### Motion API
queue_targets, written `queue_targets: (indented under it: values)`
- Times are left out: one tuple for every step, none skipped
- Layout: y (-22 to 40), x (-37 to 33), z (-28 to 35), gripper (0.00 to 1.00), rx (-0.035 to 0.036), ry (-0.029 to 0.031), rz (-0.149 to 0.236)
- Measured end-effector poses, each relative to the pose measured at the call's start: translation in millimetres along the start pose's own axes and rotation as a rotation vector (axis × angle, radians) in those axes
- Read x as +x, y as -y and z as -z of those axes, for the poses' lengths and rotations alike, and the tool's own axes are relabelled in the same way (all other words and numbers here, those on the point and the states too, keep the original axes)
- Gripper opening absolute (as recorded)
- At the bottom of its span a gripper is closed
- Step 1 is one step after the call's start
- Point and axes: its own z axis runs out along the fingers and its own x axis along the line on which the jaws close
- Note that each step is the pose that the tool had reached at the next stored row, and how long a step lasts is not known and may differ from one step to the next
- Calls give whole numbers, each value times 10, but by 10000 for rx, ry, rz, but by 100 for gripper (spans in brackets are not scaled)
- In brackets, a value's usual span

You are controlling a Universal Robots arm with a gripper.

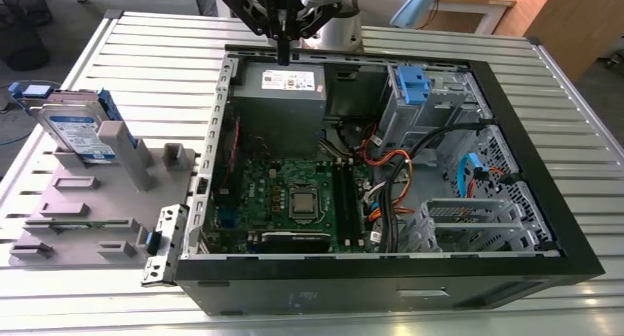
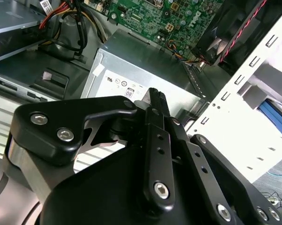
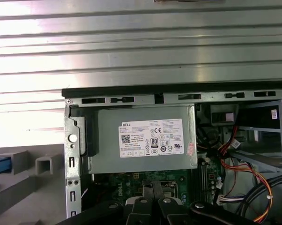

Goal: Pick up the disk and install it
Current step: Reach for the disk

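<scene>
Disk [image 1: 80, 135], where's it sitting? (QA)

Standing on edge in the grey fixture [image 1: 88, 212] at the exterior view's left, outside the computer case [image 1: 390, 288]. Label faces the camera, blue bracket along its edges. Nothing touches it. (op)

Which step, then? (QA)

I'd call it the very start of the pick: not grasped, not installed. Going back from there, the motherboard [image 1: 292, 197] lies in the case, then the power supply [image 1: 278, 102] at the far end, with the drive cage [image 1: 419, 95] on the exterior view's right of it. My gripper [image 1: 283, 52] hangs furthest back, above the power supply's far edge and well apart from the disk. (op)

Fingers? (QA)

Together, tips meeting, nothing between them. They point down toward the power supply, and I see no contact. (op)

What does the pick call for? (QA)

My read: jaws apart enough for the disk's thin sides, wrist lined up with it upright, and a path over the case wall to the fixture. The fixture's posts stand close beside the disk, so clearance looks tight. (op)
</scene>
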Motion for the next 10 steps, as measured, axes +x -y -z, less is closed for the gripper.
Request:
queue_targets:
  values:
    - [0, 3, 0, 11, 1, 0, 2]
    - [0, 5, 0, 11, 0, 0, 2]
    - [0, 6, 0, 11, 1, 0, 2]
    - [1, 7, 0, 11, 0, 0, 1]
    - [0, 7, 0, 11, 1, -1, 1]
    - [1, 7, 0, 11, 0, 0, 2]
    - [1, 10, 0, 11, 0, 0, 1]
    - [1, 15, 1, 11, 1, 0, 0]
    - [2, 23, 1, 11, 0, 0, 0]
    - [3, 30, 1, 11, 1, 0, 2]
